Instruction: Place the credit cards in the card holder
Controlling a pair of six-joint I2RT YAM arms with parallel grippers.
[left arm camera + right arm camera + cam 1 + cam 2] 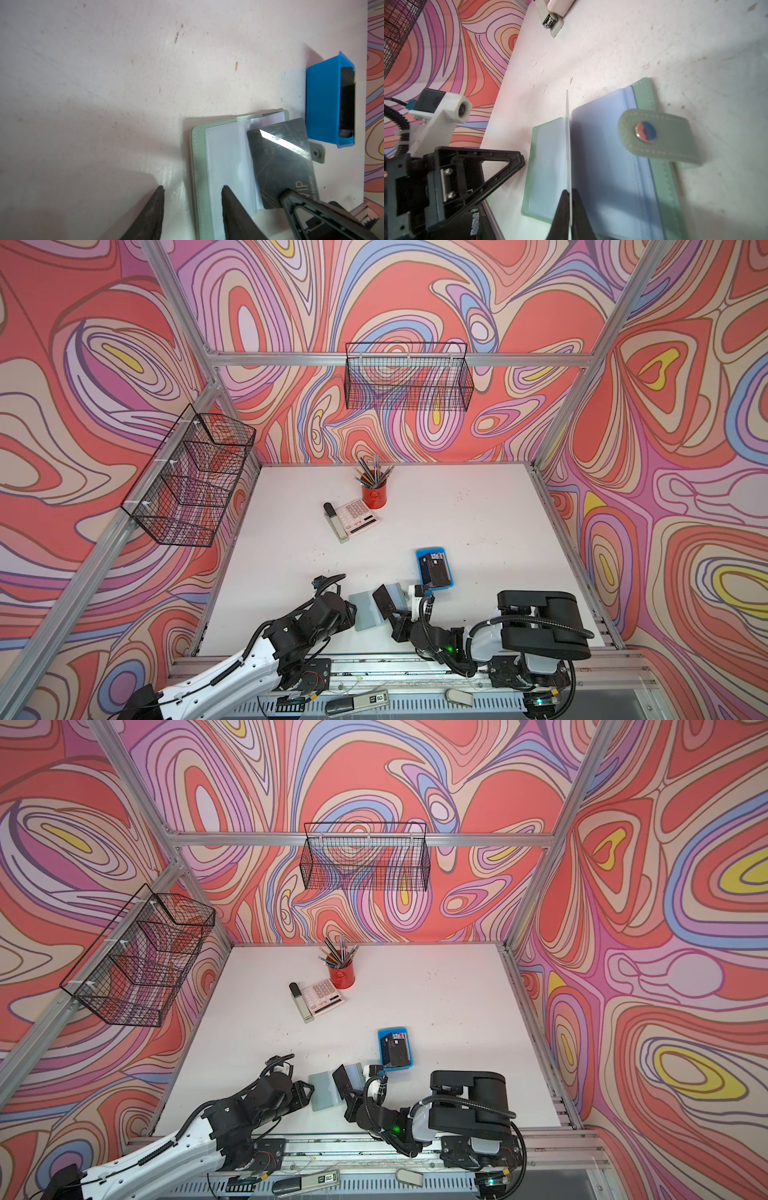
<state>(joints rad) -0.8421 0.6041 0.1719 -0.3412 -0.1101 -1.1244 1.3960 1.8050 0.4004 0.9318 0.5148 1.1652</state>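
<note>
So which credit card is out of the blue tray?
The dark VIP card, pinched by the right gripper over the open card holder; the other cards lie in the blue tray.

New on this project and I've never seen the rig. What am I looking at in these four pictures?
Two robot arms work at a white table. Two pictures look down from one overhead camera pair; the other two come from a camera on each arm's wrist. The right tool is shut on a dark card, seen edge-on in its own wrist view and held over the open green holder. The left tool is open, at the holder's left cover. A blue tray beside the holder holds other cards. Further back are a calculator, a stapler and a pencil cup.
</note>
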